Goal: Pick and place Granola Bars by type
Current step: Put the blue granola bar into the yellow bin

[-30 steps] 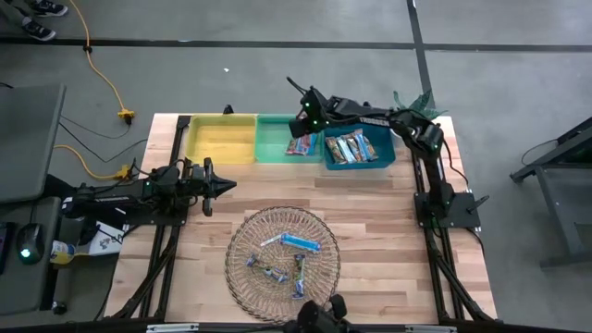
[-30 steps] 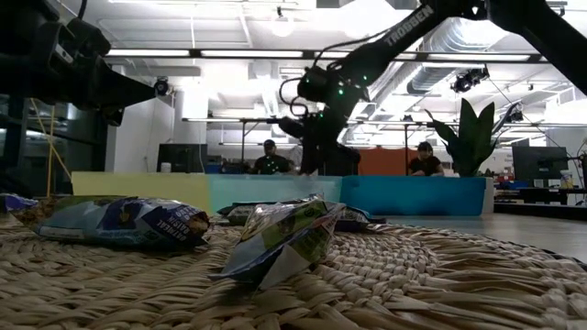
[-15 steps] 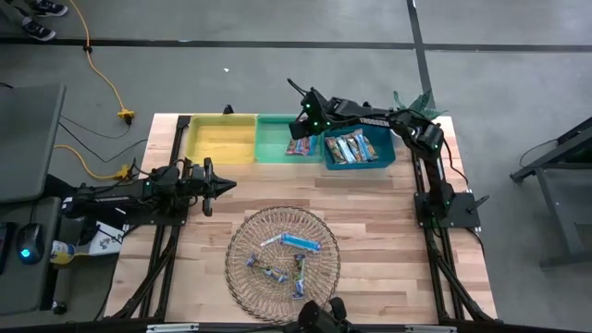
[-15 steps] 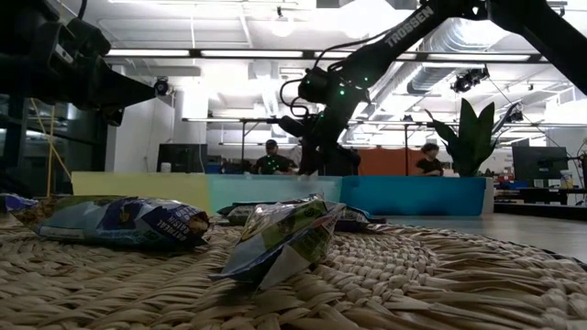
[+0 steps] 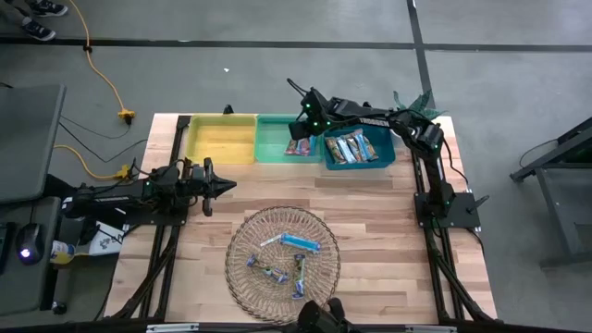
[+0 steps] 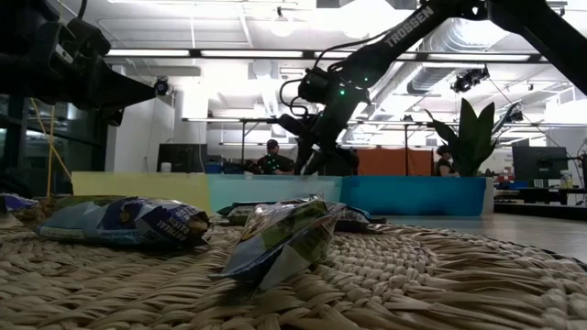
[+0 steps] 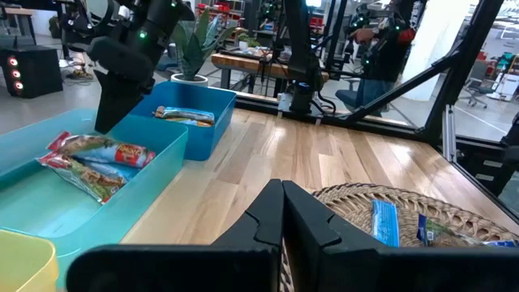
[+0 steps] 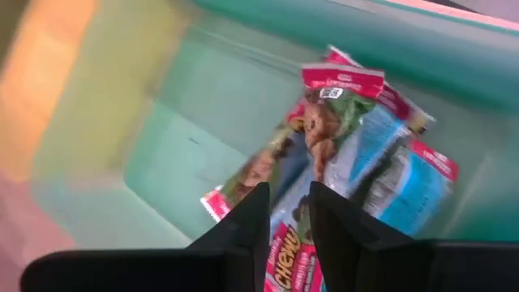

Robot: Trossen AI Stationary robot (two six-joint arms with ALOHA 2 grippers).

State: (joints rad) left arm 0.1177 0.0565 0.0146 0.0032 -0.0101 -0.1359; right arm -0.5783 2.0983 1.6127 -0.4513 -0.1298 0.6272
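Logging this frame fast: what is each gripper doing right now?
Left gripper: shut, empty, beside the woven basket.
Right gripper: fingers nearly together, empty, over the red-wrapped bars in the green bin.

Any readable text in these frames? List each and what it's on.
"CHEWY": red-wrapped granola bar in the green bin, right wrist view.
"TROSSEN": right arm, low view.
Print on the blue-wrapped bar in the woven basket: too blurred to read.
The other wrappers: too small.

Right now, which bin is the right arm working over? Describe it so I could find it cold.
Three bins sit in a row along the table's far edge. It is the middle, green bin, between the yellow bin and the blue bin. Only it holds red-ended bars, with the right gripper above.
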